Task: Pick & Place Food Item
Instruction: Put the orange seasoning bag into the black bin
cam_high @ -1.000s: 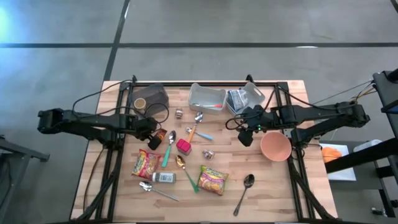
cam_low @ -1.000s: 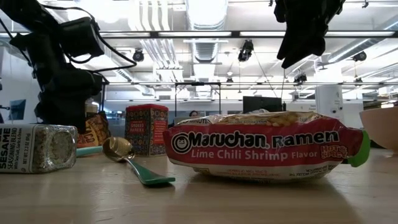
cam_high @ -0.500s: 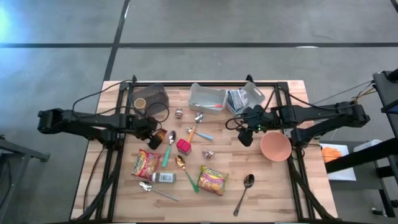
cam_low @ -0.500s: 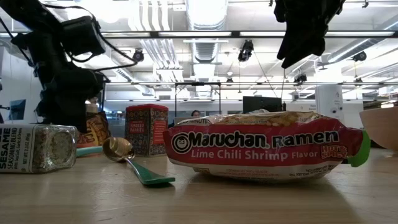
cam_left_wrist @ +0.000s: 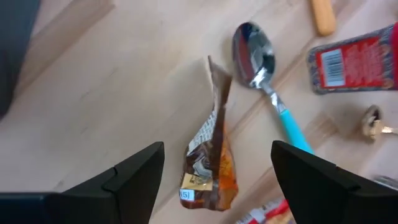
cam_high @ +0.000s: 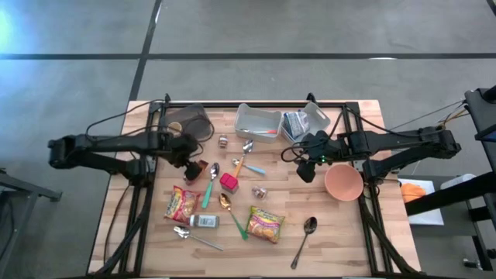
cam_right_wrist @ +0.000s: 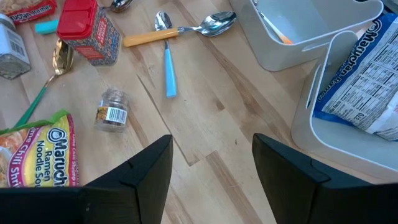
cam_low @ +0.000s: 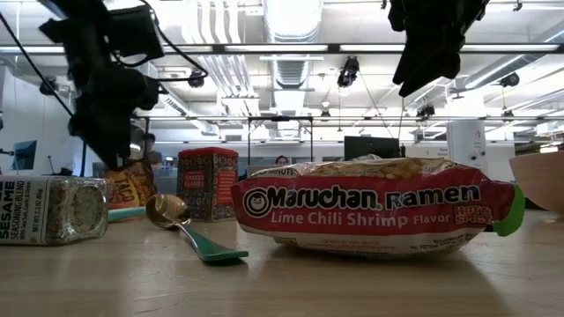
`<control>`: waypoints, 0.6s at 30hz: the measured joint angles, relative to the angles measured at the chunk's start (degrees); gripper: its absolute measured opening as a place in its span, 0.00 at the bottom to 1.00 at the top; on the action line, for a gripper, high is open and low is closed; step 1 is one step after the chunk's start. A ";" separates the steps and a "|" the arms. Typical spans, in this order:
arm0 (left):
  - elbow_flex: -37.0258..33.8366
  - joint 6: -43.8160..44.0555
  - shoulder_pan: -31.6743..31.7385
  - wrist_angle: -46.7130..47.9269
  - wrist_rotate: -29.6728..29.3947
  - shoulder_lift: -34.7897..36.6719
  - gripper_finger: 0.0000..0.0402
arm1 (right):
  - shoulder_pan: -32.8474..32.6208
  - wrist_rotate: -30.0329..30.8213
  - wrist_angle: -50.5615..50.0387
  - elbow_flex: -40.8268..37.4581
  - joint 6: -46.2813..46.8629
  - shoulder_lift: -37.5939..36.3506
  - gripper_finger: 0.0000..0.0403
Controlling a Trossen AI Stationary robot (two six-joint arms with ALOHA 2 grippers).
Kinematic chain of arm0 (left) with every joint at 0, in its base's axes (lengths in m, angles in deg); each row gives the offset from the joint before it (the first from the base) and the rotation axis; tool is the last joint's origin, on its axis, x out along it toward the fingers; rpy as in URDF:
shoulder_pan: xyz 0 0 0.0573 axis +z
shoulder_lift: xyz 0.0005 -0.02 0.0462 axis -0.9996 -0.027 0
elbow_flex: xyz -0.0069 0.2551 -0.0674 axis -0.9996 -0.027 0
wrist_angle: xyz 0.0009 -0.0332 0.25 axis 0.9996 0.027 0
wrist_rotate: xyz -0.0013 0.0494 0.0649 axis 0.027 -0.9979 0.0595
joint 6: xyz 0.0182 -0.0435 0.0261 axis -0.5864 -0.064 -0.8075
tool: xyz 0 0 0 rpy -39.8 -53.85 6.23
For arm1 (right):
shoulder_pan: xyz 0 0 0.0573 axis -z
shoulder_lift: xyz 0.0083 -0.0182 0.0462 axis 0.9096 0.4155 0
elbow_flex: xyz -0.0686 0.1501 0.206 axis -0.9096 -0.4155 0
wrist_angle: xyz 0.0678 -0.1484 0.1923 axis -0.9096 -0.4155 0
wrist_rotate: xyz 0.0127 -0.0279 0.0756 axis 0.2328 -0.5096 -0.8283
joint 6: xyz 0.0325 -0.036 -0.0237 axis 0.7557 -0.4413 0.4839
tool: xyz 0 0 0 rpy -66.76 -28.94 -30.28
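Note:
A small brown and orange snack packet [cam_left_wrist: 210, 168] lies crumpled on the wooden table beside a teal-handled spoon [cam_left_wrist: 261, 68]. The low view shows the packet [cam_low: 130, 185] behind a sesame jar. My left gripper [cam_high: 191, 157] hangs open above the packet, one finger on either side of it and clear of it. Over the table's right half my right gripper [cam_high: 306, 172] stands open with nothing between its fingers. A Maruchan ramen pack [cam_high: 265, 223] lies flat near the front.
Two white bins [cam_high: 258, 122] stand at the far edge, and the right one [cam_right_wrist: 348, 93] holds a ramen pack. A pink bowl [cam_high: 343, 182] sits at the right. A red tin [cam_high: 229, 182], a sesame jar [cam_high: 204, 221], a second ramen pack [cam_high: 182, 204] and several spoons crowd the middle.
My left gripper has risen from just over the brown packet and gone a little toward the table's far edge. The packet has stayed on the table and now shows below the gripper in the low view.

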 joint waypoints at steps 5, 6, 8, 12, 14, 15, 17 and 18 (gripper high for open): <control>7.35 -5.66 4.51 2.45 3.65 -6.85 0.74 | -0.02 -0.10 0.00 0.00 0.03 0.00 0.54; 8.85 -7.01 4.99 3.40 3.82 -8.62 0.74 | 0.00 -0.35 0.00 0.00 0.13 0.00 0.54; 11.26 -9.97 5.47 5.75 3.90 -12.21 0.74 | -0.02 -1.46 0.00 -0.02 0.43 0.00 0.54; 13.70 -13.99 5.46 8.35 5.19 -18.83 0.74 | -0.04 -3.30 -0.02 -0.02 0.51 0.00 0.54; 14.36 -15.42 5.47 9.11 6.69 -21.89 0.74 | -0.04 -3.32 -0.02 -0.02 0.57 0.00 0.54; 14.67 -15.98 5.47 9.39 6.91 -23.17 0.74 | -0.04 -3.31 0.00 -0.02 0.65 0.00 0.54; 15.31 -16.99 5.47 9.70 6.99 -25.45 0.74 | -0.04 -3.30 0.01 -0.02 0.67 0.00 0.54; 15.59 -17.47 5.47 9.64 6.99 -26.46 0.74 | -0.04 -3.32 0.02 -0.02 0.66 0.00 0.54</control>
